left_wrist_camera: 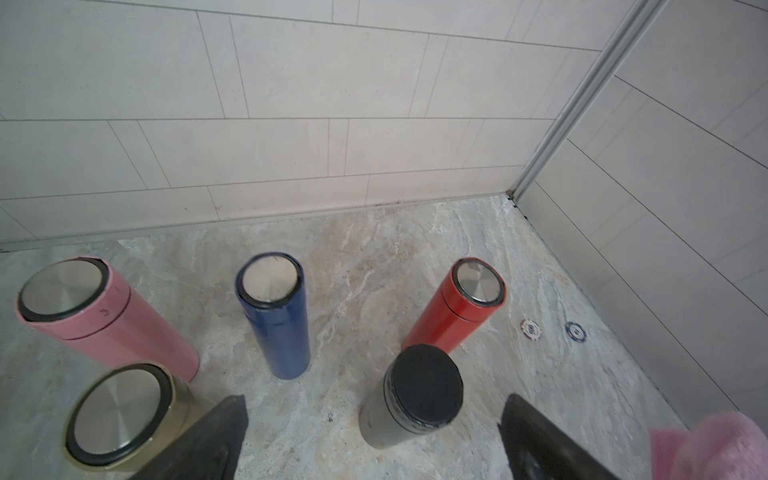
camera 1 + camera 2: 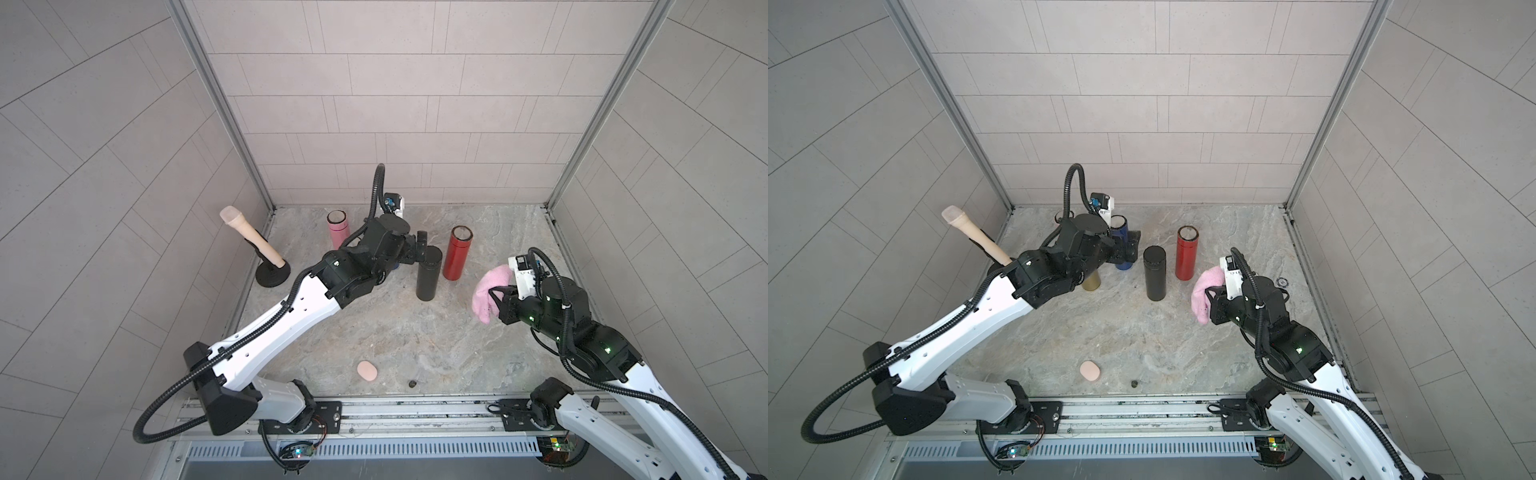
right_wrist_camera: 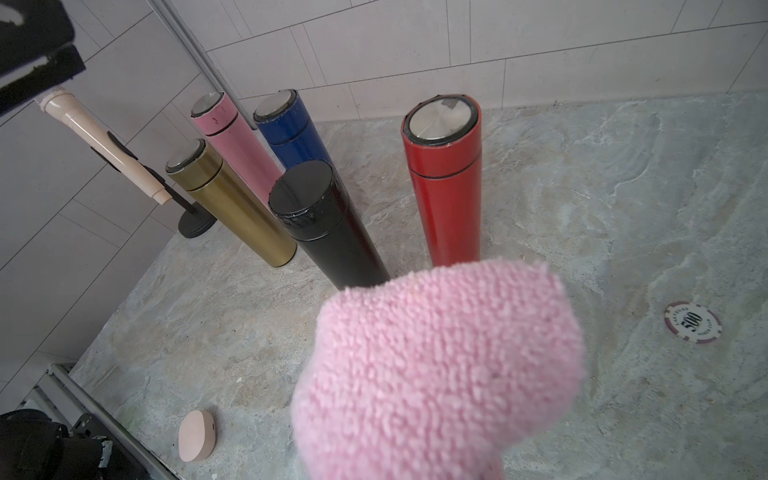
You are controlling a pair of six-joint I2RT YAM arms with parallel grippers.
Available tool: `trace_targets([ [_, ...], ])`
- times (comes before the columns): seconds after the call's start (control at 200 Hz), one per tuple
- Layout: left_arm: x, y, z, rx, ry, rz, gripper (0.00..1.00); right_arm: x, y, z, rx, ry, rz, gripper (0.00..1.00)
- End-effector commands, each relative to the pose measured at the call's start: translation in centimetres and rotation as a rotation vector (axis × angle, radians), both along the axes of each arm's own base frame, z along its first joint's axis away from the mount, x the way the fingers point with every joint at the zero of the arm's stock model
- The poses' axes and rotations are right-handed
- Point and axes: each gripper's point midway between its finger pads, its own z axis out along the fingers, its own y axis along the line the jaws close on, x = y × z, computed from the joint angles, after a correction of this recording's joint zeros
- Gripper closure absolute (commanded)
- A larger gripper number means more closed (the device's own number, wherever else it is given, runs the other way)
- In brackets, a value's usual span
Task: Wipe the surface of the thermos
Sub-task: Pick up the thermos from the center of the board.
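Pink cloth (image 3: pixel 436 374) in R gripper (image 2: pixel 498 299); black thermos (image 3: pixel 332 232) prob. capped, contents hidden.

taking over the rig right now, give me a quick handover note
Grippers: the left gripper is open and empty, at the top of the upright black thermos. The right gripper is shut on the pink cloth.
Things: the cloth is apart from the red thermos and touches no thermos.
Done: cloth in hand.
Left: steady a thermos, probably the black one, then wipe its surface.
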Motion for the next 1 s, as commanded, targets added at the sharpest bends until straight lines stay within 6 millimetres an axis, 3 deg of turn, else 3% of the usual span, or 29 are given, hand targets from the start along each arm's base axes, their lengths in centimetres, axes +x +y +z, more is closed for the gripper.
trace_targets([
  [0.0, -2.0, -1.9, -3.1, 0.037, 0.059, -0.056, 0.0, -0.3, -0.7, -0.8, 0.003, 0.018, -0.031, 1.0],
  [0.235, -1.9, -5.7, -5.9, 0.043, 0.027, -0.149, 0.0, -0.4, -0.7, -1.1, 0.014, 0.024, -0.034, 1.0],
  [0.515, 0.9, -8.1, -10.0, 0.113, 0.027, -0.137, 0.0, -0.2, -0.9, -1.5, 0.011, 0.031, -0.046, 1.0],
  [0.786, 3.3, -8.1, -12.9, 0.111, 0.072, -0.083, 0.1, 0.0, -0.8, -1.6, 0.004, 0.037, -0.043, 1.0],
  [0.996, 4.5, -7.7, -13.9, 0.118, 0.088, -0.064, 0.1, 0.1, -0.7, -2.1, 0.008, 0.047, -0.043, 1.0],
])
